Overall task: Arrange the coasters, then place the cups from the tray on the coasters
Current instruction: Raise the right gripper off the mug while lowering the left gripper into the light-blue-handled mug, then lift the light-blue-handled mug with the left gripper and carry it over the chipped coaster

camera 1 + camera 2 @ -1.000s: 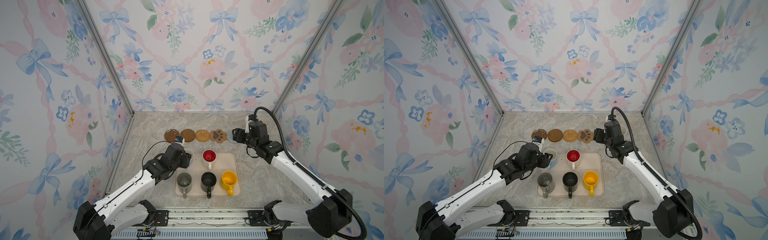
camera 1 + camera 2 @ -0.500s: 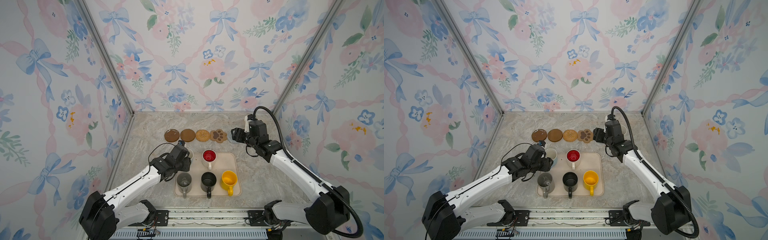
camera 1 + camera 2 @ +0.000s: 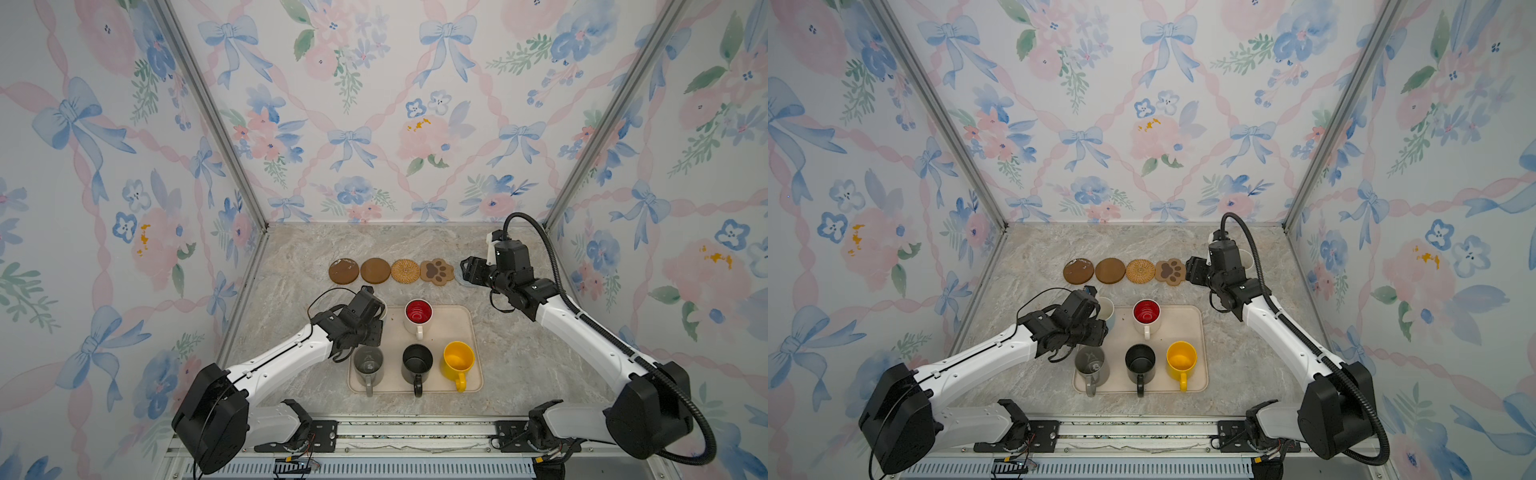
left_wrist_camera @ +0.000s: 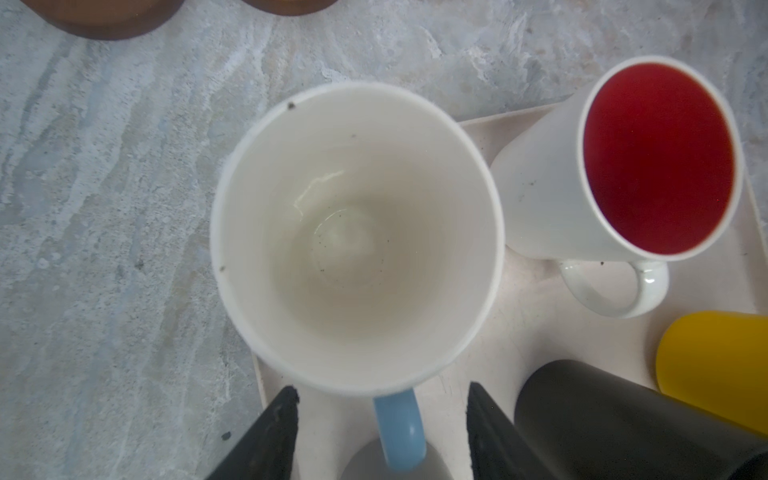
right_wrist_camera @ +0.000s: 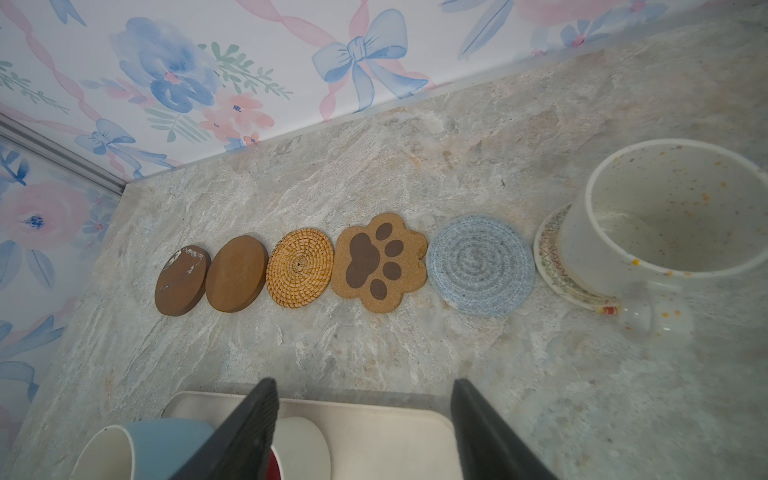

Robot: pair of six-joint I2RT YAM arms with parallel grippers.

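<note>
Between L fingers (image 4: 266, 440): blue mug handle (image 4: 401, 428).

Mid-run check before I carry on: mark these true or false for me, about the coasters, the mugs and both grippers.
1. The speckled mug stands on the cream coaster. True.
2. The blue-grey coaster already carries a mug. False: it lies bare.
3. The left gripper has its open jaws astride the handle of the light blue mug. True.
4. The right gripper holds the yellow mug. False: it is open and empty; the yellow mug stands on the tray.
</note>
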